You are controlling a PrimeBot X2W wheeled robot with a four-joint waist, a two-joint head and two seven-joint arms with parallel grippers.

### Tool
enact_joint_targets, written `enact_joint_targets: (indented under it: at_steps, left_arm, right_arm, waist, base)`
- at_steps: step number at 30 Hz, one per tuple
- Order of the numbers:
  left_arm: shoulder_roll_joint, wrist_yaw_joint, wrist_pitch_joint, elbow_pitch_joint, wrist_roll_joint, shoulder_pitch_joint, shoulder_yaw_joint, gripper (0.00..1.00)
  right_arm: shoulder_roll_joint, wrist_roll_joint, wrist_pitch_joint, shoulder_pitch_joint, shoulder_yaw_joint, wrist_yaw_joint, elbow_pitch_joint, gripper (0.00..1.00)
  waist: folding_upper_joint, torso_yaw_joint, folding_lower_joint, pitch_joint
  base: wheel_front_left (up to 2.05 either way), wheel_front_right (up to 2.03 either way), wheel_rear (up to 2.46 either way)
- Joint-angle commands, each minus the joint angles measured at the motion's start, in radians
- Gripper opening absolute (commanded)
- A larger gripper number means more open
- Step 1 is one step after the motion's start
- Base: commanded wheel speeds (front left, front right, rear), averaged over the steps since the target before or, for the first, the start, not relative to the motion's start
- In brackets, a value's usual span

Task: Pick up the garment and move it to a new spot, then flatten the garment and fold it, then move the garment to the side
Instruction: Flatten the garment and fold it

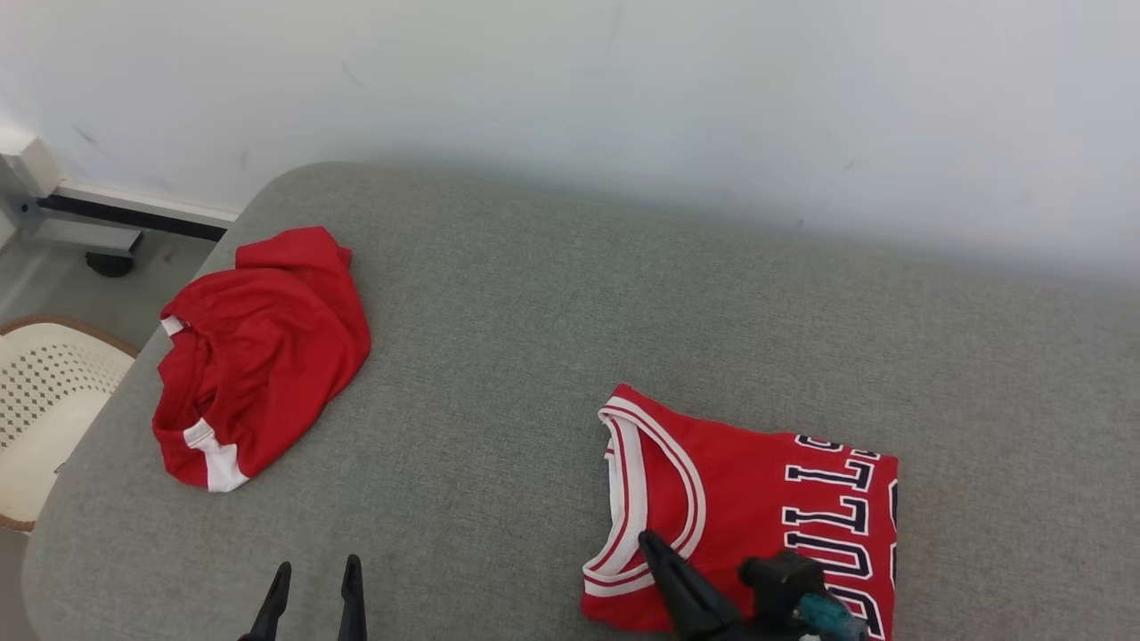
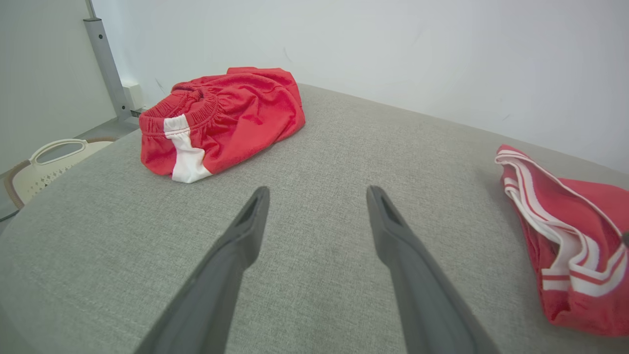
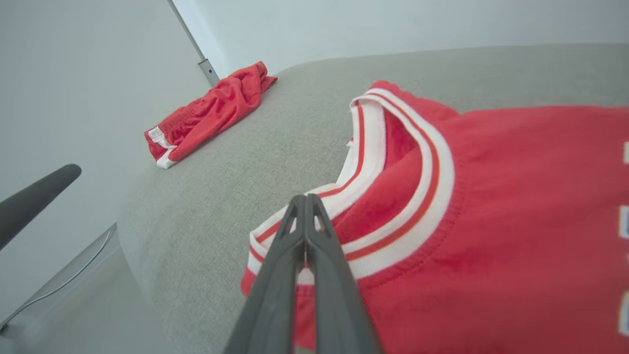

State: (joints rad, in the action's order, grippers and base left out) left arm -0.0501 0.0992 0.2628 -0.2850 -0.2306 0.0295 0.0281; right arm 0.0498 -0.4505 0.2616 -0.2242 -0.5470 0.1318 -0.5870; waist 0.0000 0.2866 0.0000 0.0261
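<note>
A folded red jersey garment (image 1: 757, 507) with white-and-red collar trim and dark lettering lies at the front right of the grey padded table (image 1: 552, 312). My right gripper (image 1: 647, 538) is shut, and its tips rest over the jersey's collar trim (image 3: 393, 196); in the right wrist view the right gripper (image 3: 305, 197) shows no cloth pinched between its fingers. My left gripper (image 1: 318, 570) stands open above bare table at the front left. From the left wrist view the left gripper (image 2: 318, 191) points toward crumpled red shorts (image 2: 221, 118), well short of them. The jersey (image 2: 570, 236) lies to its right.
The crumpled red shorts (image 1: 258, 356) with a white side stripe lie near the table's rounded left edge. A white perforated basket (image 1: 44, 401) stands on the floor beyond that edge. A pale wall (image 1: 623, 89) runs close behind the table.
</note>
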Motion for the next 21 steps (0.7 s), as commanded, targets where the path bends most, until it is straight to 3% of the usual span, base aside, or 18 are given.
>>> enact_joint_targets:
  at_steps: [1,12,21]
  left_arm:
    - [0.000,-0.002,0.003,0.003,0.001,0.009,-0.002,1.00]
    - [0.000,-0.011,0.003,0.024,0.008,0.004,-0.008,1.00]
    - [0.000,-0.010,0.003,0.041,0.059,0.009,-0.027,1.00]
  right_arm:
    - [0.001,0.013,0.004,0.001,0.015,-0.002,0.014,0.00]
    - [0.020,0.142,0.004,0.078,0.329,-0.002,0.201,0.00]
    - [0.008,0.226,0.004,0.188,0.506,-0.002,0.334,0.00]
  waist:
    - [0.0000,-0.012,0.0000,0.001]
    - [0.0000,-0.105,0.0000,0.007]
    - [0.0000,-0.179,0.0000,-0.002]
  base:
    - [0.00,0.00,0.00]
    - [0.00,0.00,0.00]
    - [0.00,0.00,0.00]
